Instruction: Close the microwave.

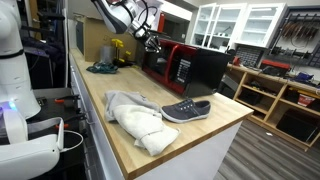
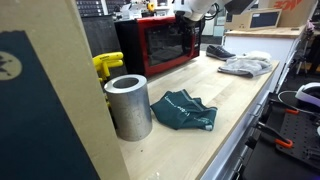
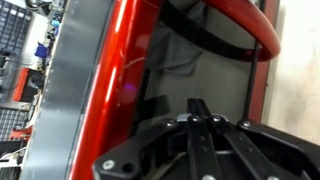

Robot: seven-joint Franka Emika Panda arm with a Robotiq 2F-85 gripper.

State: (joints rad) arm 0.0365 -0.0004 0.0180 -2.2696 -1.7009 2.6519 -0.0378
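Observation:
The microwave (image 1: 200, 68) stands at the back of the wooden counter, with a red front, dark glass door and black casing; it also shows in an exterior view (image 2: 158, 45). In the wrist view its red door frame (image 3: 125, 70) and dark glass fill the picture, with a curved red handle at the top right. My gripper (image 3: 200, 112) has its fingers pressed together with nothing between them, right at the glass. It hangs at the microwave's top front corner in both exterior views (image 1: 150, 40) (image 2: 190, 14). I cannot tell whether a gap remains at the door.
A grey shoe (image 1: 186, 110) and a white cloth (image 1: 135, 122) lie near the counter's end. A teal cloth (image 2: 185, 110), a metal cylinder (image 2: 128, 105) and a yellow object (image 2: 108, 65) sit on the microwave's other side. A cardboard panel blocks part of an exterior view.

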